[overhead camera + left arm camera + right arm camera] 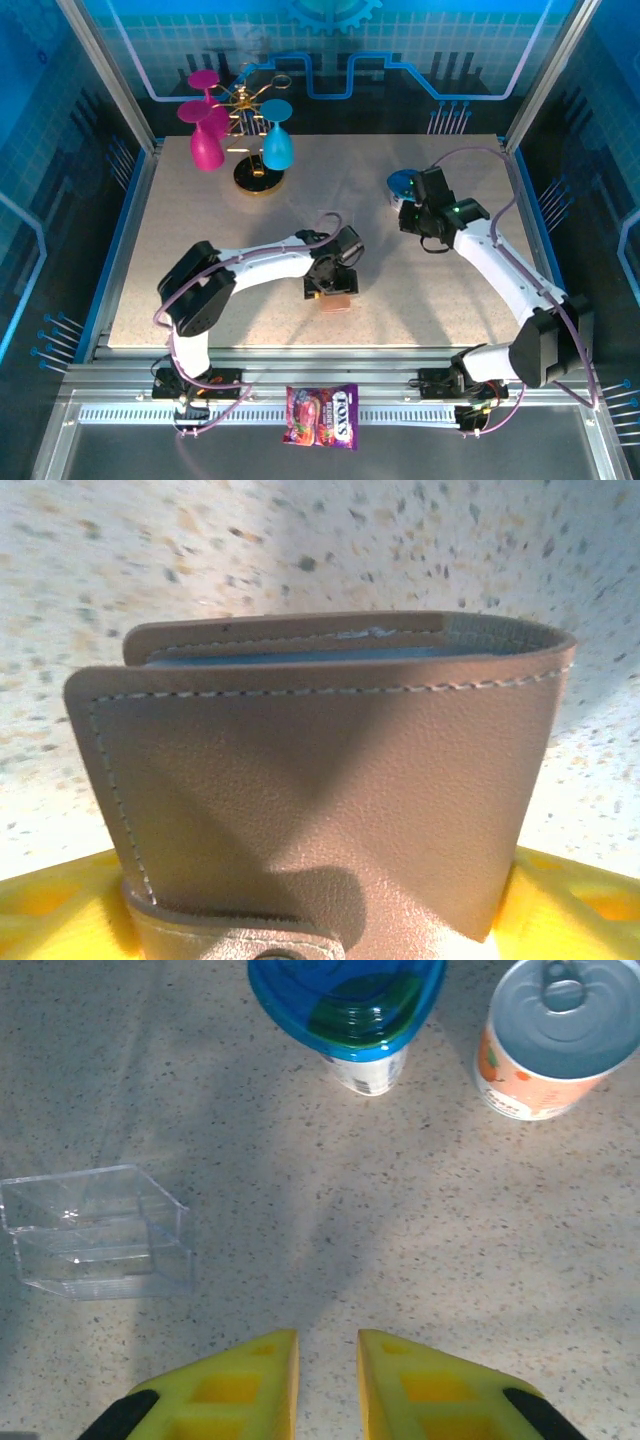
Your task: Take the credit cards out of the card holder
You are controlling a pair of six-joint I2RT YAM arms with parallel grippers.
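1 brown card holder [320,780] sits folded between my left gripper's fingers, on the speckled table [200,250] near its front middle. The pincer is spread wide and opening at the wallet's 2 side edges, with the yellow fingers [50,910] showing at both lower corners of the left wrist view. A grey-blue lining shows along the top between the 2 brown flaps, and a snap tab crosses the bottom. Whether the credit cards sit inside I cannot tell from here.

I judge the holder light and soft: stitched leather-like skin that will flex and buckle rather than stay flat, with a grain that should give the pads fair grip. The best hold looks to be low on the spine or on 1 flap alone, so the other can be peeled open. Squeezing both flaps would only pin the pockets shut. Any cards inside should be thin, stiff and slick, best pinched by an exposed edge.

My right gripper [327,1348] is moving well apart toward the far right, its fingers drawn almost together on nothing. Ahead of it stand a clear plastic box [95,1230], a blue cup [345,1005] and a ring-pull can [550,1045]. A candy packet [322,415] lies off the table on the near rail.
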